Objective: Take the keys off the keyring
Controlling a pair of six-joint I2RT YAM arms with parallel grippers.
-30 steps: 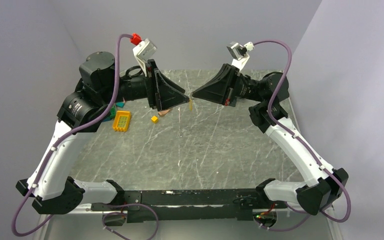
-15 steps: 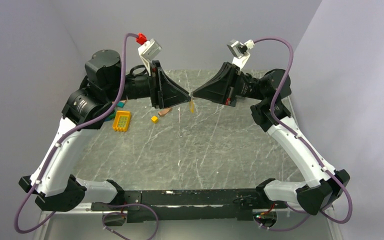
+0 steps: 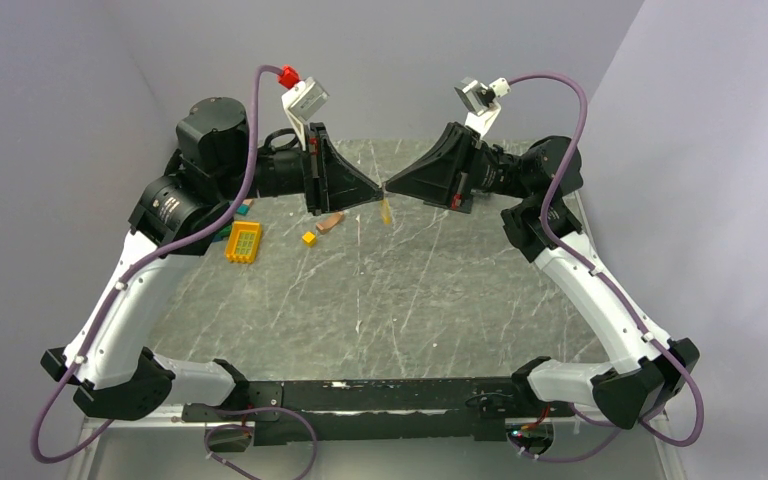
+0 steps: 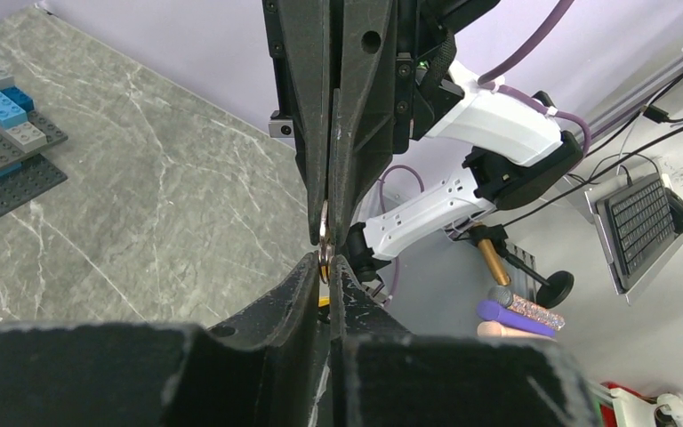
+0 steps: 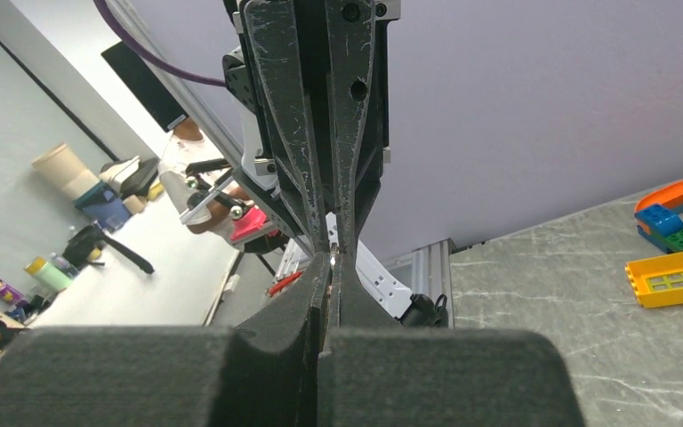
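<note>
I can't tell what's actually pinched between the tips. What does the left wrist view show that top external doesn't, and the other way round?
Left wrist only: the keyring, a thin metal loop pinched between the left gripper and the right gripper, plus a dark baseplate carrying blue bricks.
Top external only: the yellow key dangling below the tips, barely a sliver in the wrist view, along with the yellow brick and small cube.
Both: the two grippers meeting tip to tip, jaws shut, above the marbled table.
</note>
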